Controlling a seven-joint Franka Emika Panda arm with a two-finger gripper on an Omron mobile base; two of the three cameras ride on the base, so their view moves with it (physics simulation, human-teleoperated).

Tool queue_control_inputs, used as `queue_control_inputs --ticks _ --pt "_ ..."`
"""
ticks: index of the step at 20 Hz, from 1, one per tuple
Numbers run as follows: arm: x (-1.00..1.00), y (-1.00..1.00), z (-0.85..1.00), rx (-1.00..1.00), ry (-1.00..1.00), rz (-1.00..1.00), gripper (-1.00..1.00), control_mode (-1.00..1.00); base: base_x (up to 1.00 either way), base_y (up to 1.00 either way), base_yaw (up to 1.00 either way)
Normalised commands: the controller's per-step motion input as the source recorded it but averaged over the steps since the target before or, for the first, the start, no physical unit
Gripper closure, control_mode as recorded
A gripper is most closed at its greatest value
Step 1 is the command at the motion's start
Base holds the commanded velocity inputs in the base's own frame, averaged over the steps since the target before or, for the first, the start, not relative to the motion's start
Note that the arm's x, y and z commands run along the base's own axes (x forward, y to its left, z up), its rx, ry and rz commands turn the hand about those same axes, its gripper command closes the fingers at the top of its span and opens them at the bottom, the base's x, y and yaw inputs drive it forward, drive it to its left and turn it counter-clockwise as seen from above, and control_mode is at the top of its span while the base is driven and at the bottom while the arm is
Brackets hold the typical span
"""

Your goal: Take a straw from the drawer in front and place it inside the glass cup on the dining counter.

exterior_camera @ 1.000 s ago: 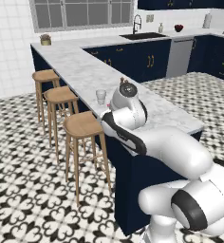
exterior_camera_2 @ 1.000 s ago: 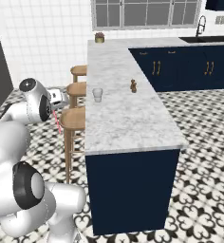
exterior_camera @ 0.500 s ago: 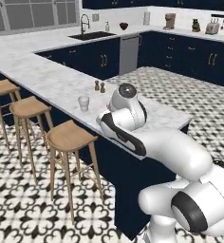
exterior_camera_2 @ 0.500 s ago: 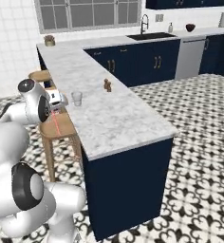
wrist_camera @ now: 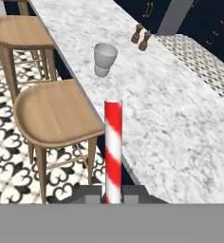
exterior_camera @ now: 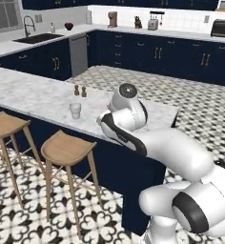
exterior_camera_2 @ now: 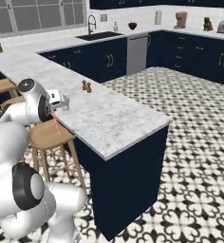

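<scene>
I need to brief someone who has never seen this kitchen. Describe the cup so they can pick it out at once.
Find the long marble counter with wooden stools along one side. The cup stands on it near the stool edge, a small whitish see-through tumbler. The two shakers behind it are brown, slim and opaque.

The lower end of the straw [wrist_camera: 113, 149] is cut off at the bottom of the hand view, the glass cup [exterior_camera: 75, 110] is hidden behind the arm in the right base view, and the desk [exterior_camera_2: 109, 116] is cropped at the left edge.
</scene>
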Motion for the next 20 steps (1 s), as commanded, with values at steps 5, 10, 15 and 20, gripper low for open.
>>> queue_control_inputs --ticks 5,10,15,20 --pt "0.0 0.0 0.0 0.0 0.0 0.0 1.0 1.0 0.0 1.0 -0.51" --pt "0.0 0.0 0.0 0.0 0.0 0.0 1.0 1.0 0.0 1.0 -0.5" --pt "0.0 0.0 0.0 0.0 0.0 0.0 1.0 1.0 0.0 1.0 -0.5" --pt "0.0 0.0 0.0 0.0 0.0 0.0 1.0 1.0 0.0 0.92 -0.48"
